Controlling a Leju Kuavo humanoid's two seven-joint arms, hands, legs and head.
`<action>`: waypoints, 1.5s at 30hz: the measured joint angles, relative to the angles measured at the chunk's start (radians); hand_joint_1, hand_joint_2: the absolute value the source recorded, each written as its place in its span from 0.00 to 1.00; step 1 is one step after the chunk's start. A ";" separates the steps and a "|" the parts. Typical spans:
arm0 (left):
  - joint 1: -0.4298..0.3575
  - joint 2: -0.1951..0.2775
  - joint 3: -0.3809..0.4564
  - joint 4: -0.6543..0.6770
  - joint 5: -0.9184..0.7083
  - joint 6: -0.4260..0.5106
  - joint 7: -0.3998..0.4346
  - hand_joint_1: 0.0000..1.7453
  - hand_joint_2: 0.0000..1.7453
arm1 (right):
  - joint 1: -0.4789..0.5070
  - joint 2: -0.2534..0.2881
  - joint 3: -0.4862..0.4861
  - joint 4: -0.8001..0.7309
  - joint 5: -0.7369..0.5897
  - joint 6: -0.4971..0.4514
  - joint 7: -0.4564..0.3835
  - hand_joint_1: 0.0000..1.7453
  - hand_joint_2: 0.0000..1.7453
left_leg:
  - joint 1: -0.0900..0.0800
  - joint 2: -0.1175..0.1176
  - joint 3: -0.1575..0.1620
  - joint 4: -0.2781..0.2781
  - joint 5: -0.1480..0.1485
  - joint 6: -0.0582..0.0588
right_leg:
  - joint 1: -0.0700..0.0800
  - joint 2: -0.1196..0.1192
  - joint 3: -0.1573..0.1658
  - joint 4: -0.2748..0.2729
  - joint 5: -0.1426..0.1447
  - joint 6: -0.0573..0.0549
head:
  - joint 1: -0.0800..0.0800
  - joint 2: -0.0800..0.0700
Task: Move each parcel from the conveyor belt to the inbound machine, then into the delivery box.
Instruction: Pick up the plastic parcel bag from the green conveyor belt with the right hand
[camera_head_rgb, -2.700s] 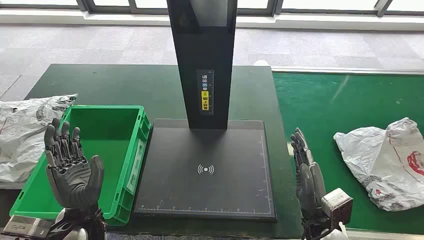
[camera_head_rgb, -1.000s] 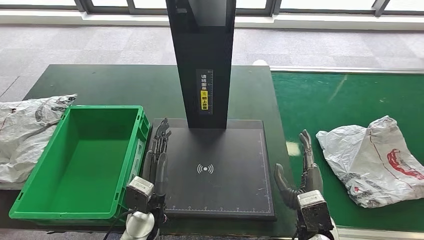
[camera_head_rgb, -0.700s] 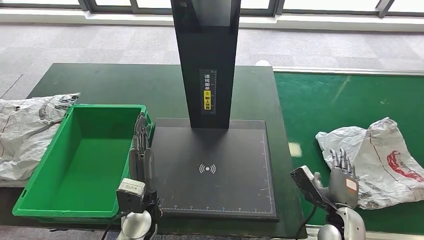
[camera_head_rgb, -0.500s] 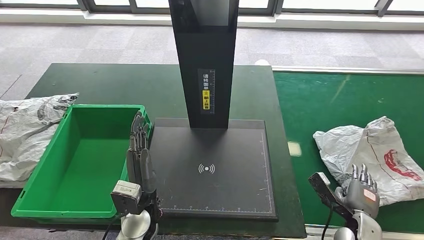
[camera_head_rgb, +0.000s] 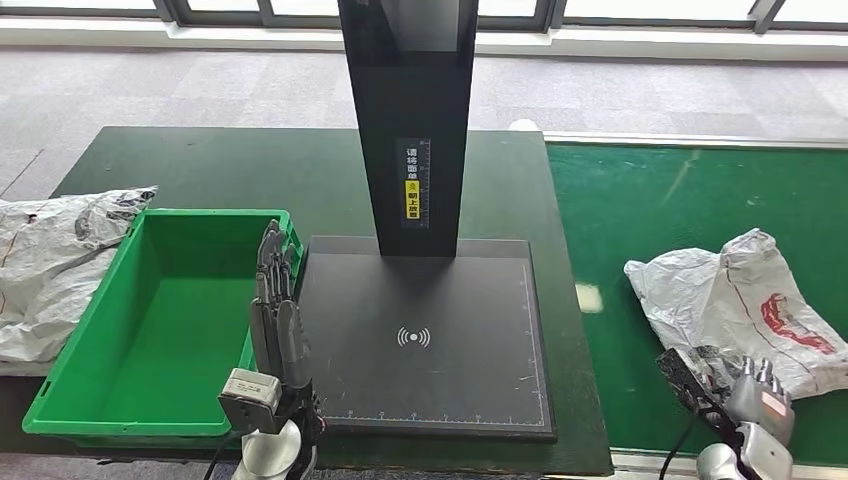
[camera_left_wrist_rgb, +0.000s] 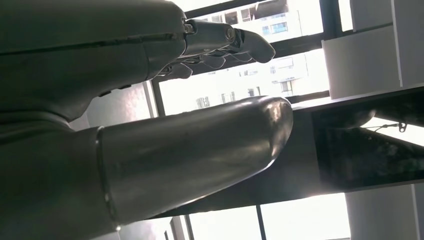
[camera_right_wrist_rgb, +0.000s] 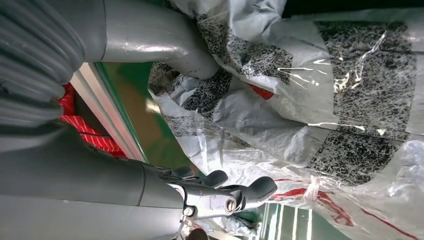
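Observation:
A crumpled white plastic parcel (camera_head_rgb: 735, 305) with red print lies on the green conveyor belt (camera_head_rgb: 650, 200) at the right. My right hand (camera_head_rgb: 760, 397) is low at the parcel's near edge, fingers spread. In the right wrist view its thumb (camera_right_wrist_rgb: 170, 45) lies against the parcel (camera_right_wrist_rgb: 310, 105) and its fingers (camera_right_wrist_rgb: 240, 192) hover apart over the bag, gripping nothing. My left hand (camera_head_rgb: 275, 305) stands edge-on, fingers straight up, between the green delivery box (camera_head_rgb: 100, 330) and the inbound machine's black plate (camera_head_rgb: 420, 300). The left wrist view shows that hand (camera_left_wrist_rgb: 150, 150) empty.
The machine's black column (camera_head_rgb: 405, 120) rises from the back of the plate. Another white bag (camera_head_rgb: 50, 260) lies left of the green box on the dark table (camera_head_rgb: 250, 170). The belt's front rail (camera_head_rgb: 650, 462) runs just under my right hand.
My right hand swung from beside the plate rightward and down to the parcel's near edge. The parcel drifted left on the belt. My left hand moved from over the box to its right rim.

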 joint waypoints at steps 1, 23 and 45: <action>0.000 0.000 0.000 0.000 0.000 0.003 -0.001 0.00 0.00 | -0.014 -0.005 -0.002 0.022 0.006 -0.005 0.005 0.00 1.00 | 0.000 0.000 0.000 0.000 0.000 0.000 | 0.000 0.000 0.000 0.000 0.000 0.000 | 0.000 0.000; 0.001 0.001 -0.003 -0.001 -0.049 0.047 0.020 0.00 0.00 | -0.149 -0.037 -0.024 0.237 0.091 0.105 0.022 1.00 1.00 | 0.000 0.000 0.000 0.003 0.001 0.002 | 0.000 0.000 0.003 0.000 0.002 0.004 | 0.000 0.000; 0.060 0.003 -0.003 -0.081 -0.085 0.073 0.032 0.00 0.00 | -0.205 0.013 -0.026 0.261 -0.049 -0.038 -0.268 1.00 1.00 | 0.000 0.003 -0.006 0.004 0.004 0.004 | 0.000 0.002 0.000 0.000 0.006 0.005 | 0.000 0.000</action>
